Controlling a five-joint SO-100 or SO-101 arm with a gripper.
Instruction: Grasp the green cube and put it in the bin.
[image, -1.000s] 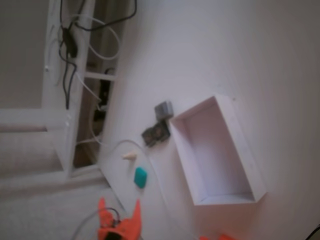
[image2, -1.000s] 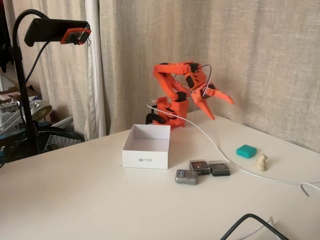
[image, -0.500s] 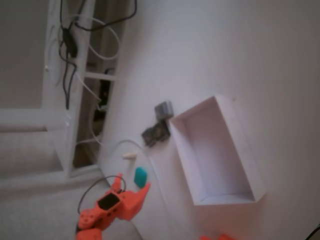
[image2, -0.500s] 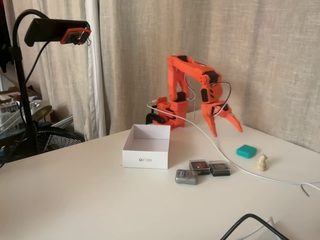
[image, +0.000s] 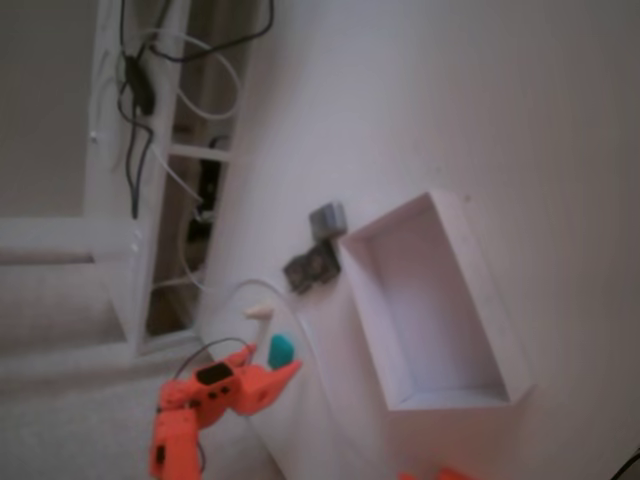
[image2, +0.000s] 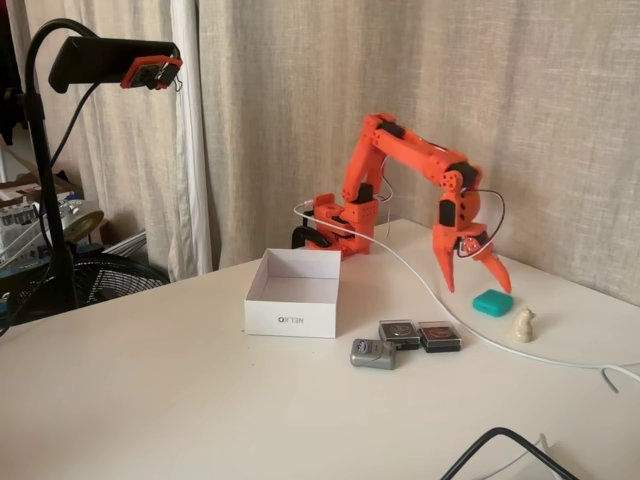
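In the side fixed view: bin (image2: 293, 304) left of centre on table (image2: 180, 400), empty, open top. Gripper (image2: 477, 289) right of it, fingers spread wide, tips pointing down, hovering just above-left of green cube (image2: 492, 302), which sits on the table well apart from bin. Judgement: shift slightly right, centre the cube between the fingers, descend, then close. Avoid white cable (image2: 420, 287) nearby.

Teal-green cube (image2: 492, 303), white bin (image2: 294, 306), orange arm (image2: 410, 160), grey block (image2: 373, 353), white table (image2: 200, 400), beige curtain (image2: 500, 100).
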